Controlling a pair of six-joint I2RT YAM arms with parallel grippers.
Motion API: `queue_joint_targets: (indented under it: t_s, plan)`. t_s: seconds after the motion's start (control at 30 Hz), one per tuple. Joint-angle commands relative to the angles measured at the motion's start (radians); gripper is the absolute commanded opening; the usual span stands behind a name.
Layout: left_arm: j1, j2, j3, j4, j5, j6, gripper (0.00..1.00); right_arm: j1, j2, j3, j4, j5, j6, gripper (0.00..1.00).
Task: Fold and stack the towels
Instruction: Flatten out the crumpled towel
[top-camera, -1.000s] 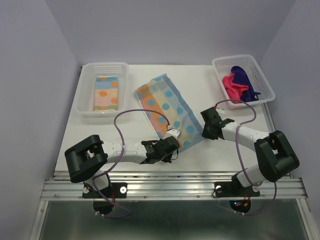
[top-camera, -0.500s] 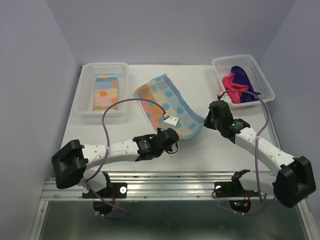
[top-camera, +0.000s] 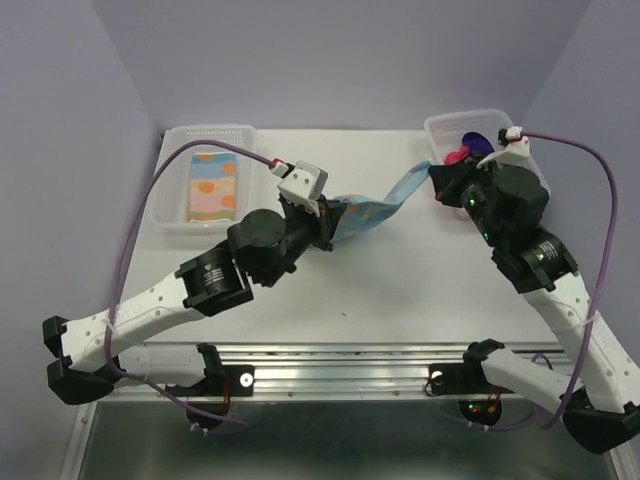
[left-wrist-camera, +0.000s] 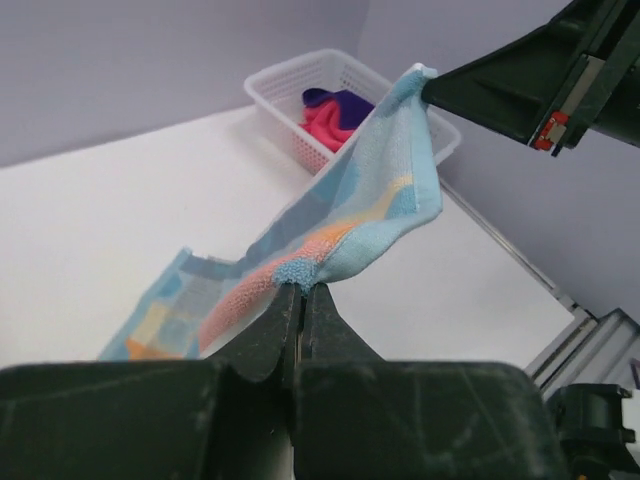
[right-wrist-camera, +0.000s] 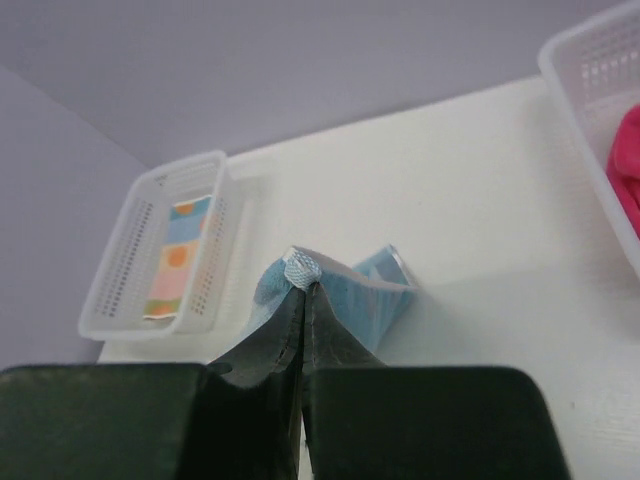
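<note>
With left gripper (left-wrist-camera: 300, 292) and right gripper (right-wrist-camera: 303, 287) each pinched shut on a corner of the towel (top-camera: 372, 207), lifted above table (top-camera: 400, 290), tail trailing: carry both corners level to the far edge; align edges before release.

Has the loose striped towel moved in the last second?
Yes. The striped towel has been lifted from mid-table up into the air.
</note>
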Motion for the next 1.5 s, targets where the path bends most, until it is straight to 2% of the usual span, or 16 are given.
queue_joint_targets:
  t_s: [0.0,0.2,0.3,0.5,0.7,0.83,0.87,0.9,1.0,1.1,1.13,1.17,1.33,1.47]
  plan:
    - [-0.006,-0.075,0.085,0.008,0.166,0.099,0.00,0.005,-0.035,0.149,-0.006,-0.098,-0.048,0.01]
    - [-0.006,-0.143,0.146,0.019,0.510,0.092,0.00,0.005,-0.074,0.298,-0.050,-0.236,-0.034,0.01]
    - [-0.006,-0.149,0.171,0.022,0.577,0.087,0.00,0.005,-0.094,0.322,-0.069,-0.276,-0.016,0.01]
    - [-0.006,-0.152,0.194,0.025,0.608,0.070,0.00,0.005,-0.124,0.353,-0.100,-0.289,0.002,0.01]
    - [-0.006,-0.160,0.156,0.039,0.513,0.061,0.00,0.005,-0.130,0.298,-0.086,-0.226,0.007,0.01]
    - [-0.006,-0.131,0.113,0.053,0.323,0.063,0.00,0.005,-0.107,0.238,-0.052,-0.154,0.006,0.01]
    - [-0.004,-0.123,0.105,0.059,0.219,0.061,0.00,0.005,-0.098,0.224,-0.028,-0.111,0.003,0.01]
    - [-0.001,-0.112,0.099,0.063,0.180,0.070,0.00,0.005,-0.088,0.205,-0.012,-0.092,0.001,0.01]
    - [0.049,-0.060,0.093,0.066,0.128,0.064,0.00,0.005,-0.013,0.178,0.048,-0.027,-0.031,0.01]
    - [0.239,0.001,0.096,0.066,0.209,0.023,0.00,0.005,0.086,0.174,0.091,0.032,-0.039,0.01]
    - [0.332,0.032,0.096,0.071,0.273,0.006,0.00,0.005,0.129,0.163,0.151,0.047,-0.048,0.01]
    - [0.374,0.047,0.093,0.071,0.298,0.012,0.00,0.004,0.149,0.148,0.187,0.055,-0.051,0.01]
    - [0.524,0.202,0.145,0.145,0.403,0.082,0.00,0.004,0.304,0.166,0.321,0.129,-0.074,0.01]
    - [0.592,0.331,0.229,0.145,0.449,0.107,0.00,-0.001,0.447,0.236,0.373,0.161,-0.105,0.01]
